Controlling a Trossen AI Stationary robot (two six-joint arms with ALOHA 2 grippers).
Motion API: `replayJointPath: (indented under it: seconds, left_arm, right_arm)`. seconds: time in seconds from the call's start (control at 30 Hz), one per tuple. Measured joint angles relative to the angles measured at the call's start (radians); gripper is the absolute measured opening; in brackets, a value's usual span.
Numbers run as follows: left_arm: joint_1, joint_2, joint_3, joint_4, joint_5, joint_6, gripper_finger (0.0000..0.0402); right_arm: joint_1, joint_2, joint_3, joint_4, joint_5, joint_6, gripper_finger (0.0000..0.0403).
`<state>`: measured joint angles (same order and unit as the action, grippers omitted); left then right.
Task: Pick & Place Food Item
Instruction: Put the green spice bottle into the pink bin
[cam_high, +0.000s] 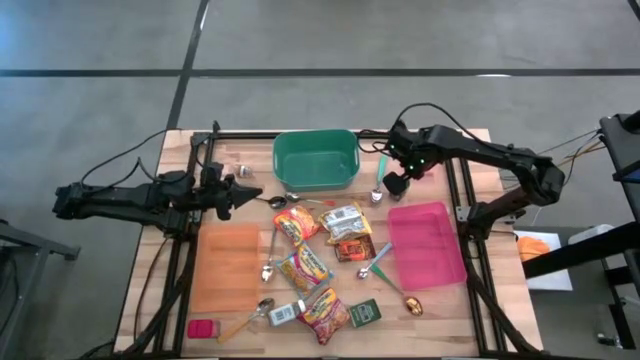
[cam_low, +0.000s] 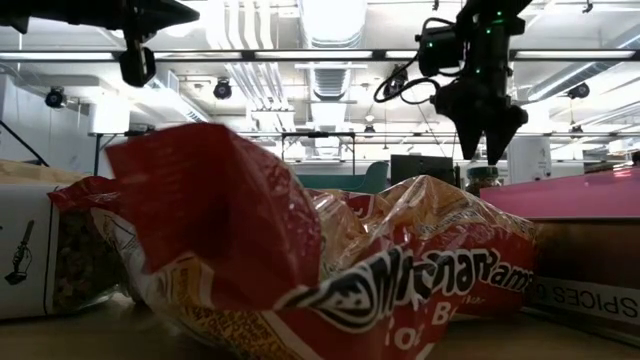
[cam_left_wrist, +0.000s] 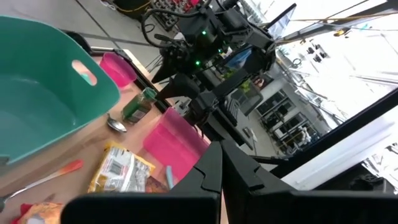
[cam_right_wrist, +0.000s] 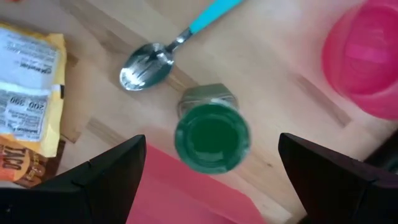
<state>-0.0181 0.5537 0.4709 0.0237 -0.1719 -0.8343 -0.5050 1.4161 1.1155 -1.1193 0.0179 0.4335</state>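
Your right end effector (cam_right_wrist: 208, 177) hangs with its fingers spread wide above the green-lidded spice jar (cam_right_wrist: 211, 134), which stands upright on the desk (cam_high: 480, 300) near the far edge, between the green tub (cam_high: 315, 160) and the pink tray (cam_high: 427, 245), beside a blue-handled spoon (cam_right_wrist: 168, 50). Your left end effector (cam_high: 252, 192) waits clamped shut and empty beside the tub.

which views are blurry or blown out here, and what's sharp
Low view: the noodle packet fills the near foreground, soft and out of focus, while the ceiling lights glare white. Right wrist view: the green-lidded jar and spoon are slightly soft, the right tool's fingers are dark blurs. Left wrist view: the windows are overexposed. High view: evenly lit, sharpest.
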Motion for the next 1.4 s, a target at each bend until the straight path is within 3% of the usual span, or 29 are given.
replayJointPath:
  seconds: [0.17, 0.37, 0.97, 1.4]
  left_arm:
    - [0.000, 0.000, 0.000, -0.002, 0.000, -0.143, 0.0000]
    - [0.000, 0.000, 0.000, -0.005, 0.000, -0.158, 0.0000]
    - [0.000, 0.000, 0.000, -0.022, 0.000, -0.158, 0.0000]
    - [0.000, 0.000, 0.000, -0.040, 0.000, -0.158, 0.0000]
  right_arm:
    - [0.000, -0.005, -0.041, 0.041, -0.002, 0.003, 0.0360]
    - [0.001, -0.005, -0.081, 0.102, 0.000, 0.003, 0.0350]
    - [0.000, -0.003, -0.107, 0.125, 0.043, -0.031, 0.0203]
    - [0.003, -0.007, -0.052, 0.041, 0.044, -0.035, 0.0201]
